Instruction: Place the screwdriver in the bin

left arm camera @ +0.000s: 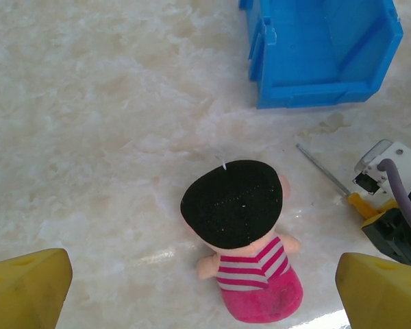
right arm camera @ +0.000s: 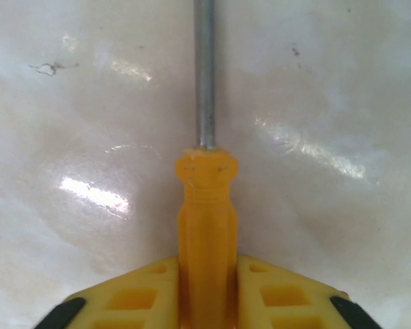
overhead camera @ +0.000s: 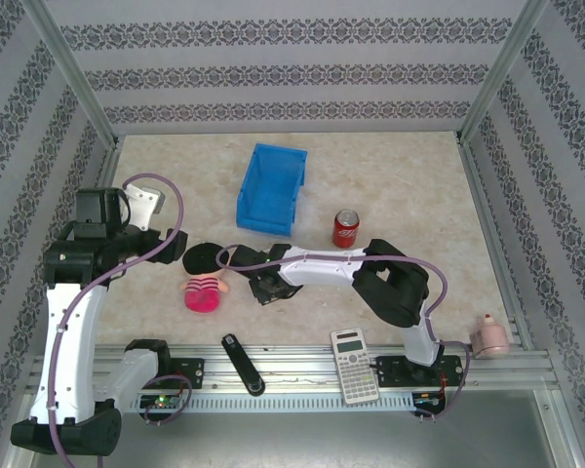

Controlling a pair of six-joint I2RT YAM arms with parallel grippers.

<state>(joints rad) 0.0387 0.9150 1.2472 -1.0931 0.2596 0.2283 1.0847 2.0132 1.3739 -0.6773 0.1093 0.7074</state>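
My right gripper (right arm camera: 207, 296) squeezes the one screwdriver (right arm camera: 207, 219). My left gripper (left arm camera: 205, 291) has its fingers apart. One bin (overhead camera: 270, 187) sits far back.

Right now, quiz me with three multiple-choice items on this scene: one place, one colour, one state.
1. The soda can stands: A) right of the bin B) inside the bin C) left of the bin.
2. The screwdriver handle is: A) green B) orange-yellow C) black.
3. The screwdriver is: A) inside the bin B) lying loose C) between the jaws of the right gripper.
Answers: A, seen from the top view; B, plain at the right wrist; C, the jaws press the handle.
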